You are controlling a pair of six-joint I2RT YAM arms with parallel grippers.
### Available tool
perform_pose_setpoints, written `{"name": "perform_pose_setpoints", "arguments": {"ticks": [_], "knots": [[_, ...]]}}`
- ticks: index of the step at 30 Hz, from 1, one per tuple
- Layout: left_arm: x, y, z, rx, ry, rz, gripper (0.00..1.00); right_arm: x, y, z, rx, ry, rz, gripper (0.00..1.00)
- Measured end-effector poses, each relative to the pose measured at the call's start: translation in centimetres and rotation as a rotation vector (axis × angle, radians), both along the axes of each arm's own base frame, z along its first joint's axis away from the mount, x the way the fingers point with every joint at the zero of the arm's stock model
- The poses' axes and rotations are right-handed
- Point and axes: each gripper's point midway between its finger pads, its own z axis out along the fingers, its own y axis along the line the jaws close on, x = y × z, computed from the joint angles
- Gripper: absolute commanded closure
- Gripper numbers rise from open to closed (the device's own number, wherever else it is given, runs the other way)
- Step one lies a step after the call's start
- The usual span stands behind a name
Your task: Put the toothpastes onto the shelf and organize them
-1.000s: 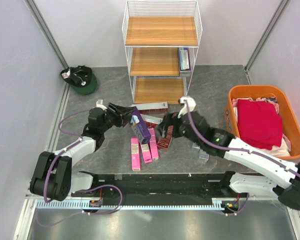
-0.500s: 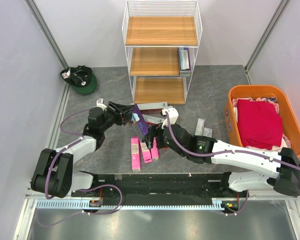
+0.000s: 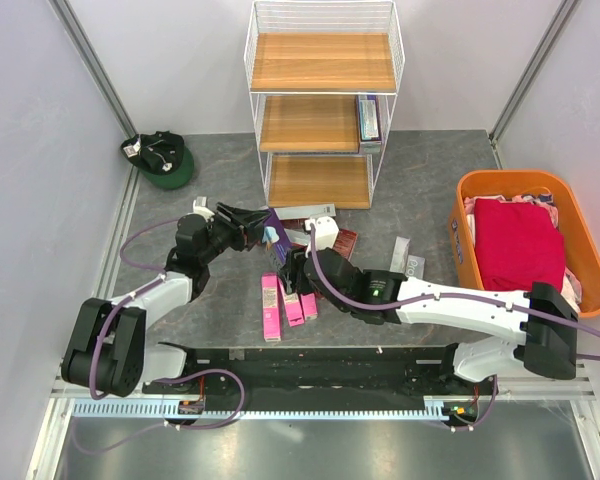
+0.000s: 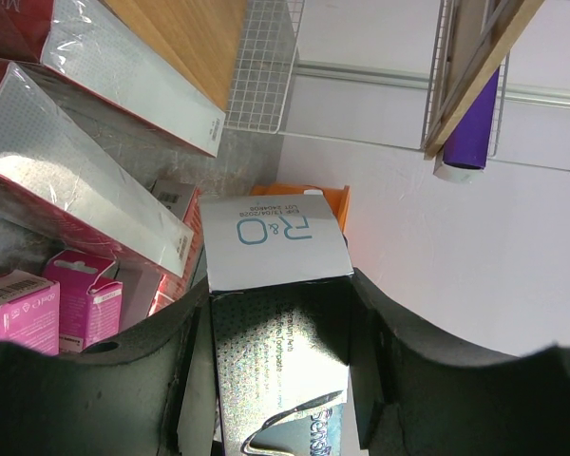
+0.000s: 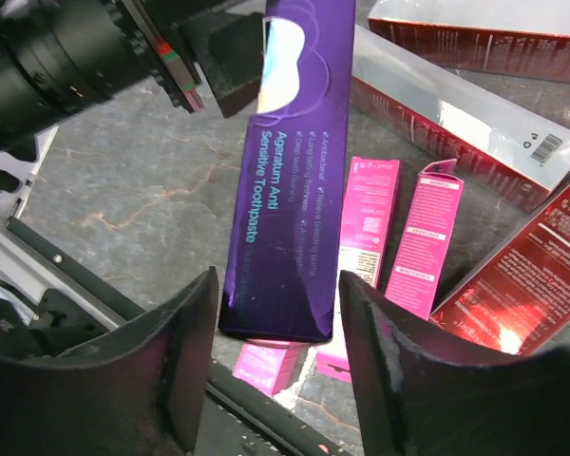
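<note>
Top view first: the left hand [image 3: 258, 226] is clamped on the purple toothpaste box [image 3: 274, 224] and holds it tilted above the grey table [image 3: 230, 320], just in front of the shelf [image 3: 320, 100]. The right hand [image 3: 294, 270] reaches across to that box's lower end, right over three pink toothpaste boxes [image 3: 290, 305] lying side by side. Dark red toothpaste boxes [image 3: 345, 242] lie near the foot of the shelf. One boxed toothpaste [image 3: 368, 118] sits at the right end of the shelf's middle board. An orange tub [image 3: 510, 178] full of cloth is at far right, and a green cap [image 3: 163, 160] at far left.

Over to the left wrist: the left hand [image 4: 277, 294] has both fingers [image 4: 176, 380] pressed against the sides of the purple toothpaste box [image 4: 275, 247], with its white end flap facing the camera. Two dark red toothpaste boxes [image 4: 85, 180] with silvery faces lie at left, and pink toothpaste boxes [image 4: 76, 294] lie below them. The shelf [image 4: 261, 66] rises beyond.

Now the right wrist: the purple toothpaste box [image 5: 299, 142], lettered "Sensitive Toothpaste", runs up the middle. Its top end is gripped by the left hand [image 5: 223, 62]. Its bottom end sits between the fingers [image 5: 185, 351] of the right hand [image 5: 280, 280], which stand apart on either side of it. I cannot tell whether they touch it. Pink toothpaste boxes [image 5: 427, 237] and dark red toothpaste boxes [image 5: 456, 133] lie on the table [image 5: 142, 190] underneath.
</note>
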Motion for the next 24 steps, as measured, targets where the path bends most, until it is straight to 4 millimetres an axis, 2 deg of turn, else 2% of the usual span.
{"name": "perform_pose_setpoints", "arguments": {"ticks": [8,14,18,24], "knots": [[-0.1,0.1,0.8,-0.006,-0.023,0.004,0.56,0.3,-0.1,0.1,-0.008,-0.008,-0.025,0.71],[-0.5,0.5,0.8,0.022,-0.010,0.016,0.34,0.2,0.0,0.1,-0.010,-0.012,-0.021,0.80],[-1.1,0.9,2.1,0.107,-0.048,0.007,0.12,0.4,-0.3,0.4,-0.014,-0.022,-0.033,0.83],[-1.6,2.2,5.3,0.285,-0.160,0.018,0.04,1.2,-1.1,1.7,0.023,-0.021,-0.045,0.85]]}}
